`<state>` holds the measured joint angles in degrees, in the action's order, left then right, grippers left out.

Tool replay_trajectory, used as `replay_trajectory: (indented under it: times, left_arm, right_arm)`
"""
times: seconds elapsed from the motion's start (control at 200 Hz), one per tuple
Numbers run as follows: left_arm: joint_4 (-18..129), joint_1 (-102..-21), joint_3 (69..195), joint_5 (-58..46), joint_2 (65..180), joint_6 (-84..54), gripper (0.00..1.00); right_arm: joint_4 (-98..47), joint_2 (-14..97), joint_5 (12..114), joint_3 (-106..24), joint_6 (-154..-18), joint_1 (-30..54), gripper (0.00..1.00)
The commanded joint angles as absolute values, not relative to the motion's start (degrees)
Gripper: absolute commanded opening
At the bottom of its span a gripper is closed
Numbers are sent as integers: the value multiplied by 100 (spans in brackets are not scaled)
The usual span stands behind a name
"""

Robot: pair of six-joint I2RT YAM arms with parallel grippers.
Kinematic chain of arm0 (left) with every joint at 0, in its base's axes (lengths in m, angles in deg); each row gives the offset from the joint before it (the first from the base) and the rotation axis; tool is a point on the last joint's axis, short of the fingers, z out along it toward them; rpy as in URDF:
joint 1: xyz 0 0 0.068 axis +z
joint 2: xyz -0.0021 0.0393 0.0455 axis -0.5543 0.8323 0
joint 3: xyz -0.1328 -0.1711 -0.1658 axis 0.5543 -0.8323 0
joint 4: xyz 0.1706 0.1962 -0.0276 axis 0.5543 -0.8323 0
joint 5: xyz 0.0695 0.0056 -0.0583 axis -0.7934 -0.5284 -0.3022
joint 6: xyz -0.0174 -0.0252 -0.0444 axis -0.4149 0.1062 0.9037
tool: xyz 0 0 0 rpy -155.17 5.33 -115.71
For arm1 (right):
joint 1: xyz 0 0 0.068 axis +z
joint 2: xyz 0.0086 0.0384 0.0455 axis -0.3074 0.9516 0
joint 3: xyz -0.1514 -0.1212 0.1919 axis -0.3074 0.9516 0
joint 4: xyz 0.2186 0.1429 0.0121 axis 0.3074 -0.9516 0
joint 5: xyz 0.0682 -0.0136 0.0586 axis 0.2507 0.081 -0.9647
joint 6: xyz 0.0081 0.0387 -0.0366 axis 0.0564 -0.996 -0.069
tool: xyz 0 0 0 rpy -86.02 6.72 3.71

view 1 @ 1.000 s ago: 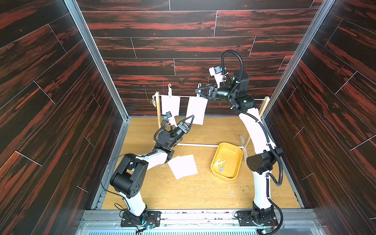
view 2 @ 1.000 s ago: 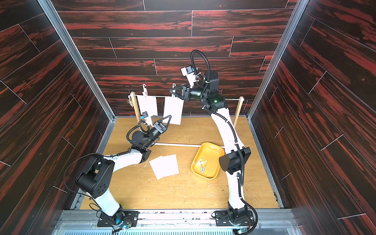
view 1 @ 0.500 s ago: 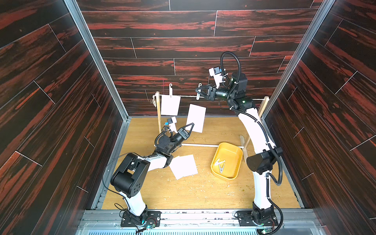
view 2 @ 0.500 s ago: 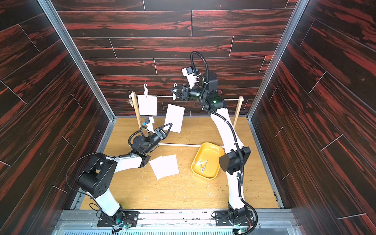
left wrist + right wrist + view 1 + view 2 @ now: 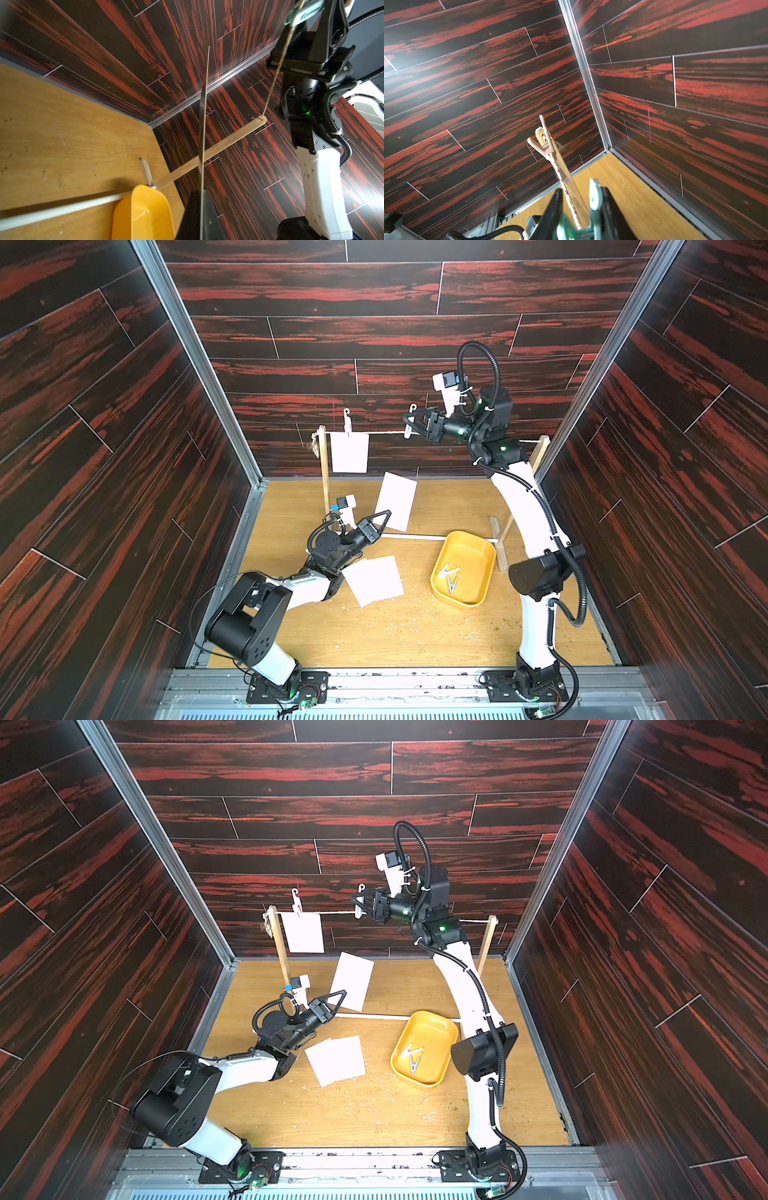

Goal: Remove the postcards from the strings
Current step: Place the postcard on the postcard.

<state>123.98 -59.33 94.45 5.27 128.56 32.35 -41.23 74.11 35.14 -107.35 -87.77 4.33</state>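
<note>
1. Left wrist view: the left claw is pinched together on the held postcard, which shows edge-on between its fingers.
2. In both top views this claw grips the card's low corner. The card tilts up toward 1 o'clock, hanging free of the string.
3. At 1 o'clock from there, high up, the right claw is clamped on the pale clothespin, which sits on the string.
4. At 9 o'clock of the right claw, the hanging postcard hangs from the string under a second clothespin, just beside the left post.
5. At 6 o'clock of the left claw, two postcards lie overlapped on the tabletop.
6. At 4 o'clock, the yellow tray holds loose clothespins.
</note>
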Motion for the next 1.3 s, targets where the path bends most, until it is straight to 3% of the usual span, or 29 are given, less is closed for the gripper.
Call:
replay_trajectory:
  times: [0.0, 0.336, 0.436, 0.671, 0.837, 1.042, 1.298]
  left_arm:
    - [11578, -5915, 9281, 718, 12461, 3078, 0]
    - [8928, -5915, 8761, 418, 11689, 2376, 0]
    - [8712, -5915, 8565, 349, 11676, 2358, 0]
    - [7539, -5910, 8506, -103, 11691, 2252, 35]
    - [6442, -5907, 8558, -606, 11406, 2042, 44]
    - [4392, -5915, 8833, -1982, 10639, 1826, 50]
    - [3599, -5924, 9057, -2638, 9881, 1571, 55]
  right_arm:
    - [-4031, 7098, 3560, -10729, -8762, 451, 31]
    - [-4039, 6967, 3600, -10643, -8740, 451, 31]
    - [-4006, 6916, 3591, -10536, -8737, 451, 31]
    - [-3951, 6843, 3619, -10414, -8734, 455, 31]
    - [-3987, 6826, 3655, -10414, -8691, 451, 31]
    - [-3985, 6825, 3729, -10397, -8670, 451, 31]
    - [-3849, 6843, 3829, -10360, -8728, 449, 28]
